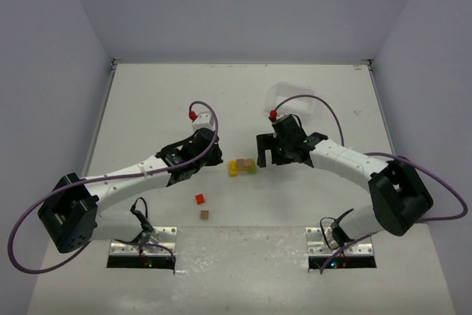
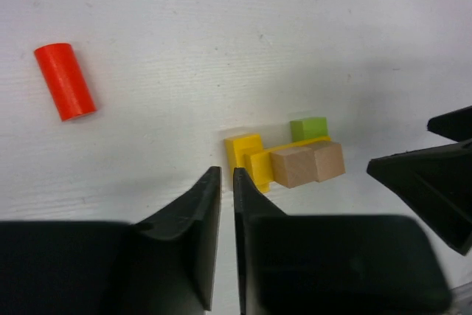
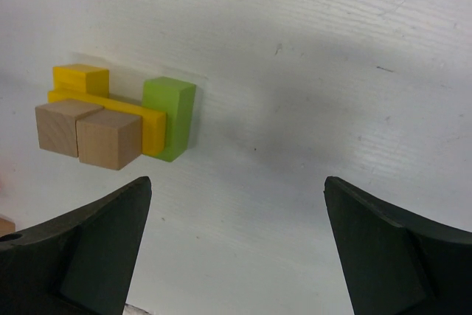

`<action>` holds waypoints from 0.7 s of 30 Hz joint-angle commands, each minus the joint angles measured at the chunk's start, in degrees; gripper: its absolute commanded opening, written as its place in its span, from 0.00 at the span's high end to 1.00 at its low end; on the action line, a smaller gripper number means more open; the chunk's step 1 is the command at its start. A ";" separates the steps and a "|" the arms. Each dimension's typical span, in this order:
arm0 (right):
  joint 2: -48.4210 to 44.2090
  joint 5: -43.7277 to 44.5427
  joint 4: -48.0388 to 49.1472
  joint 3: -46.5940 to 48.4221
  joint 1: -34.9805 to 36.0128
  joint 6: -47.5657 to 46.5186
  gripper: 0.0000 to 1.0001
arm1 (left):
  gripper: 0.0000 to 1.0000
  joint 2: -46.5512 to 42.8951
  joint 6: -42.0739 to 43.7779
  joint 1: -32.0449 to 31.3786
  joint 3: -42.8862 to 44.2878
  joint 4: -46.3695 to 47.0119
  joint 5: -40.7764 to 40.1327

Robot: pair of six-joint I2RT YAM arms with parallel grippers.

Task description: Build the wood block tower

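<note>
The wood block tower (image 1: 242,166) is a low cluster on the white table: a yellow block and bar (image 2: 247,156), a green block (image 2: 308,129) and two plain brown cubes (image 2: 306,165) on top of the bar. It also shows in the right wrist view (image 3: 118,119). My left gripper (image 2: 226,171) is shut and empty, its tips just left of the yellow block; in the top view (image 1: 218,158) it sits left of the cluster. My right gripper (image 3: 236,182) is open and empty, just right of the cluster (image 1: 262,156).
A red cylinder (image 2: 65,81) lies on the table away from the cluster. A small red block (image 1: 199,198) and a small brown block (image 1: 204,215) lie nearer the arm bases. A clear plastic tray (image 1: 291,97) sits at the back.
</note>
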 commanded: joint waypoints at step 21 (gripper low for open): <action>0.23 4.48 2.56 -0.57 7.68 -1.25 0.01 | 0.00 -15.48 -8.03 -0.23 -2.24 -11.92 -17.70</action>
